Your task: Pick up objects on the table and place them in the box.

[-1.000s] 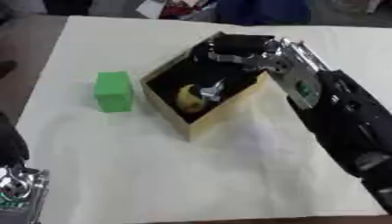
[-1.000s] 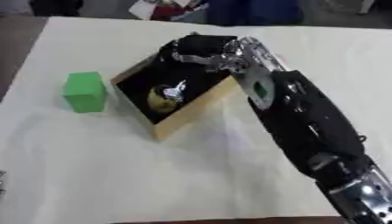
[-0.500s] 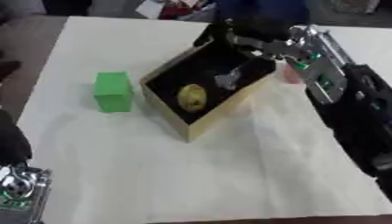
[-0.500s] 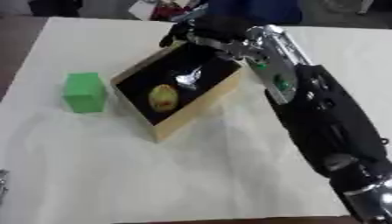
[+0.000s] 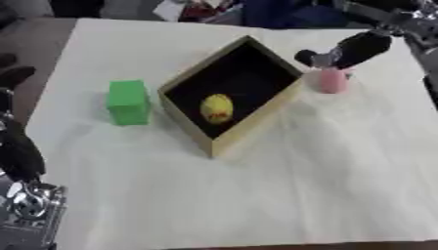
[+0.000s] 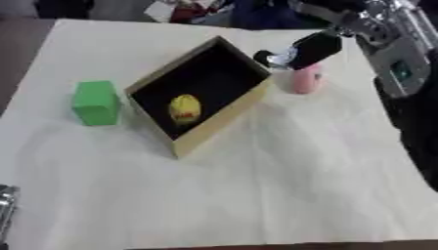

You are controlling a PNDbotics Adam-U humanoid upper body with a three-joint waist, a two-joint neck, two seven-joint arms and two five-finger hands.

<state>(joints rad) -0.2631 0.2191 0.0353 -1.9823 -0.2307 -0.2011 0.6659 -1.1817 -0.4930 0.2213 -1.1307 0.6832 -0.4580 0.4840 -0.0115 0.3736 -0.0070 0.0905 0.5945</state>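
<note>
The right robot hand (image 6: 310,49) hovers at two o'clock over the pink object (image 6: 304,79), grip blurred, cannot tell. The yellow object (image 5: 216,108) lies inside the box (image 5: 256,119); the green block (image 5: 128,101) waits at nine o'clock. Open table (image 5: 282,195) lies toward six o'clock. The left robot hand (image 5: 17,146) is cut off at the edge.

No readable text, no labels or numbers (red marks illegible)

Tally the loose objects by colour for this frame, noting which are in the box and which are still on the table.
Yellow: 1, the yellow object inside the box
Green: 1, the green block on the table, left of the box
Pink: 1, the pink object on the table, right of the box
Total: 3
</note>
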